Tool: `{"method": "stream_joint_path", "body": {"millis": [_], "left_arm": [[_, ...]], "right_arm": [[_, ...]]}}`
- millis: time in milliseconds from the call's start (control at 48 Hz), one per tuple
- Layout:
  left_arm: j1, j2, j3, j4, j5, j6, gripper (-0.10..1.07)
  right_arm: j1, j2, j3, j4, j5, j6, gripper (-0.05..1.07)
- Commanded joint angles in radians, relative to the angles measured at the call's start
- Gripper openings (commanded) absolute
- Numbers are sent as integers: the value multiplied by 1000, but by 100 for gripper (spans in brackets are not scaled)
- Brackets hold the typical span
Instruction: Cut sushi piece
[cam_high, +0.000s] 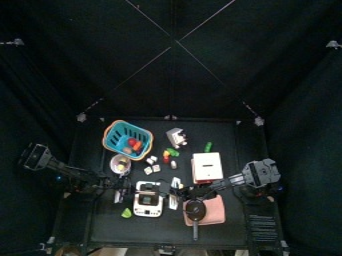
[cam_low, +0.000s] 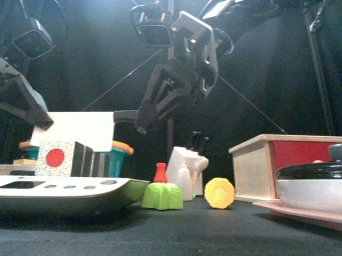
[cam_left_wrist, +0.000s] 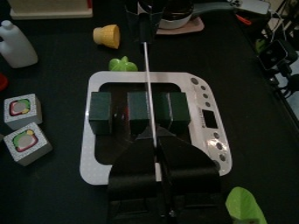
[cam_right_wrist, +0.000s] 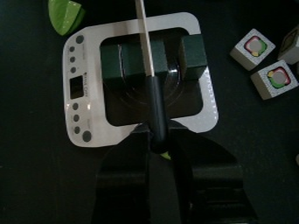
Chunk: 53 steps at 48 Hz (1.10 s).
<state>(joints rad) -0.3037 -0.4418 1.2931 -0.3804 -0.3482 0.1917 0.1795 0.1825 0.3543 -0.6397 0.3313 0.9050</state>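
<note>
three dark green sushi pieces sit in a row on a white rectangular tray with a grey button panel, front-centre on the black table. left pincer clamped on a long thin knife, its blade lying across the middle piece. right pincer closed on a dark handle above the same tray. two small colour-printed white cubes beside the tray.

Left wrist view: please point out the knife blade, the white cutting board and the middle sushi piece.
knife blade (cam_left_wrist: 147, 66), left wrist view, middle of the thin blade.
white cutting board (cam_left_wrist: 208, 114), left wrist view, its side rim.
middle sushi piece (cam_left_wrist: 139, 109), left wrist view, dark top face.
</note>
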Motion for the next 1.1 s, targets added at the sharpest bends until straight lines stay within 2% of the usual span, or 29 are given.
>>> {"method": "stream_joint_path", "body": {"millis": [0,250,417,667,1083], "left_arm": [[-8,20,-6,-6,3,0,22],[-9,86,-14,-28,3,-3,22],[-35,114,-17,-46,3,-5,22],[-84,115,-21,-89,3,-3,22],[-89,112,-32,-86,3,0,22]], "right_arm": [[-5,-18,-14,3,3,3,40],[-5,15,-15,34,-8,2,40],[2,38,-15,58,-26,2,40],[12,37,-20,71,-28,2,40],[15,15,-26,57,-2,-5,40]]}}
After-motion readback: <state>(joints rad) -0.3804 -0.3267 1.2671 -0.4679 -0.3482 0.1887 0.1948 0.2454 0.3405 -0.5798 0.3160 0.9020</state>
